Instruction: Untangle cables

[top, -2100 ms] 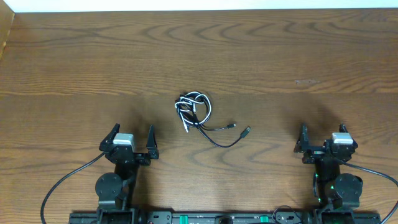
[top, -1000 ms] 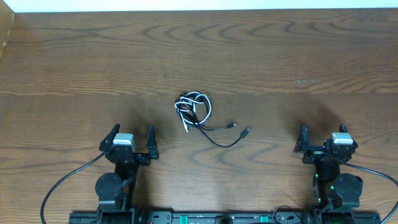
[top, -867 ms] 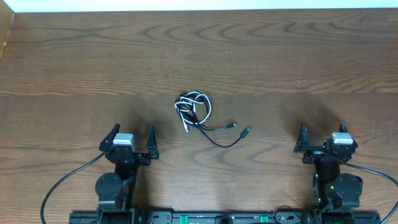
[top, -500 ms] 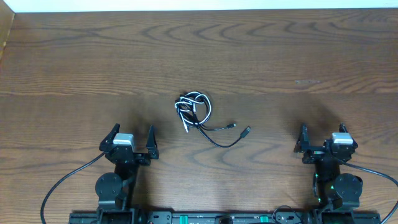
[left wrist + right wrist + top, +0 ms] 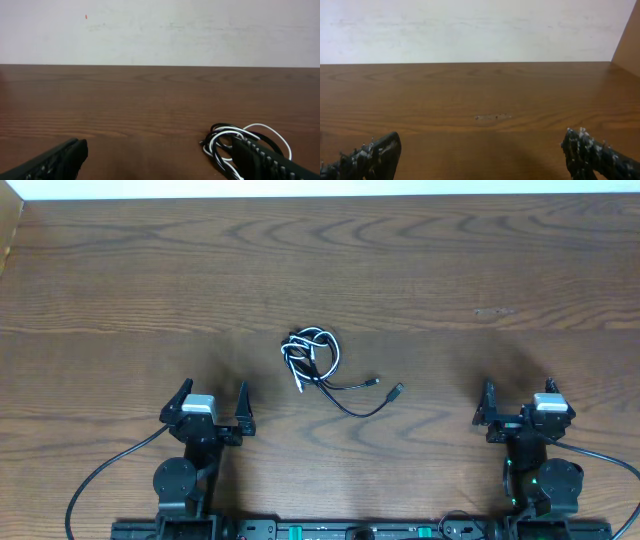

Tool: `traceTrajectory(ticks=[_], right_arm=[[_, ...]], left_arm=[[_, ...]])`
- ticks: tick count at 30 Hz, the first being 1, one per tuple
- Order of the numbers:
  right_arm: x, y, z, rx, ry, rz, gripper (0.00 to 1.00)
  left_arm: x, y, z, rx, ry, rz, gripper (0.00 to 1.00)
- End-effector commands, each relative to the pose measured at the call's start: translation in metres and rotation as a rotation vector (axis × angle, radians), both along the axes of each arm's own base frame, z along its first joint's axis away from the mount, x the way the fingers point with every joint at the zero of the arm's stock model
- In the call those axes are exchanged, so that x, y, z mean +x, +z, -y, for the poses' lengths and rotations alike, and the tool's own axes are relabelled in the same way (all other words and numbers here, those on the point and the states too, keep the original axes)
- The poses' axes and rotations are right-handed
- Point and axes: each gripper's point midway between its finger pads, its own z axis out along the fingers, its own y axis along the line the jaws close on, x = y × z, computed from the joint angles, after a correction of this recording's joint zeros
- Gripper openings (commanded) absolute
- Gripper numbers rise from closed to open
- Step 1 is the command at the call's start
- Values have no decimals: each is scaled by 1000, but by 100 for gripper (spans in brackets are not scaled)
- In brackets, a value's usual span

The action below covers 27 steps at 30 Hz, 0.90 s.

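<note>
- The left gripper, a black two-finger pincer at the lower left of the overhead picture, has its jaws spread wide and holds nothing. The right gripper, at the lower right, is equally wide and empty.
- In the left wrist view the bundle shows at the lower right, partly behind the right-hand one of the ribbed black fingers. The right wrist view shows only bare wood.
- The cables, a small knot of thin cords, lie on the brown wooden table just left of centre. They are nearer the left arm and well apart from both pincers.
- The knot is one white cord looped through black ones. Two black tails run out toward the lower right and end in small plugs.
- The step in hand looks like the first reach. It would go best if the left pincer came down on the knot's body to pin it while the right took a free plug end.
- Pulling should be slow and outward along the tail. A hard tug may tighten the loops or drag the whole bundle.
</note>
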Motion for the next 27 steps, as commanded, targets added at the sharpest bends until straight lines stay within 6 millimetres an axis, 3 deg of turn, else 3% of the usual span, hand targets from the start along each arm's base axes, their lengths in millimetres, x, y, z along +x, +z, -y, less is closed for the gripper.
traceTrajectory(ticks=[1,21,27], right_arm=[[0,-1,2,14,-9,-3,99],[0,-1,2,14,-9,-3,99],[0,-1,2,14,-9,-4,99]], left_arm=[[-1,-14,1,1,-10,-41,98],[-1,-14,2,-11,-9,-43,98],[-2,-11,2,-85,0,-53,98]])
